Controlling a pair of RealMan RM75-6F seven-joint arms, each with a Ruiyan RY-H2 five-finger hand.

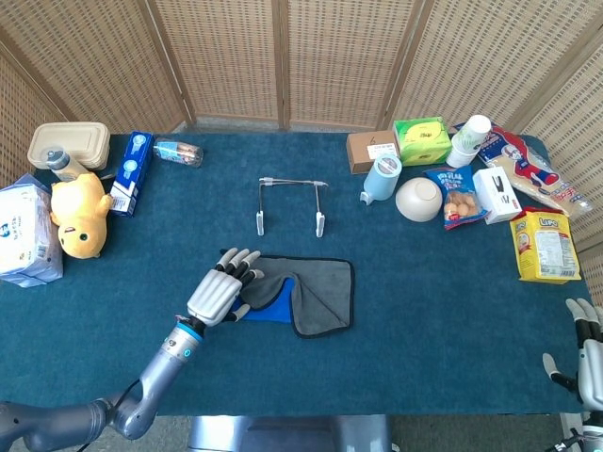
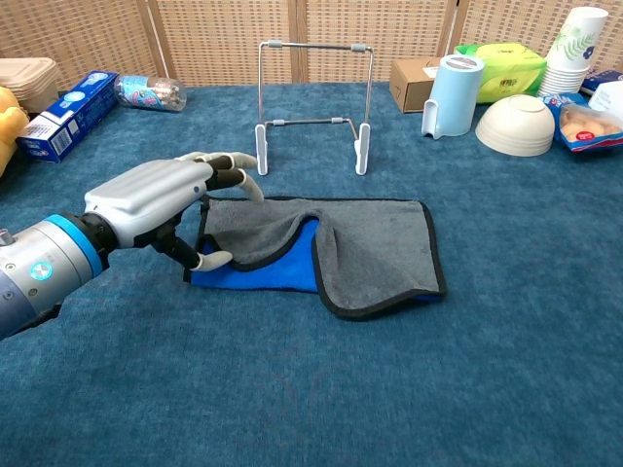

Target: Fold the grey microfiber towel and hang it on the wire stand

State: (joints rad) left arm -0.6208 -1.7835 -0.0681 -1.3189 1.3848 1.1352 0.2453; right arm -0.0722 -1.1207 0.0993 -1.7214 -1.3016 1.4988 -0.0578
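Note:
The grey microfiber towel (image 1: 318, 290) (image 2: 375, 245) lies partly folded on the blue table, its blue underside (image 2: 258, 271) showing at the left. My left hand (image 1: 220, 291) (image 2: 161, 197) hovers at the towel's left edge with its fingers spread and curved over the hem and its thumb next to the blue layer; it holds nothing. The wire stand (image 1: 290, 201) (image 2: 312, 100) stands upright and bare just behind the towel. At the bottom right corner of the head view, off the table's edge, my right hand (image 1: 586, 350) shows with its fingers extended and nothing in them.
A yellow plush toy (image 1: 77, 215), a blue box (image 1: 131, 171) and a tissue pack (image 1: 24, 232) crowd the far left. A light blue jug (image 2: 452, 92), a white bowl (image 2: 513, 125), a green pack (image 1: 421, 139) and snack bags (image 1: 543, 245) fill the back right.

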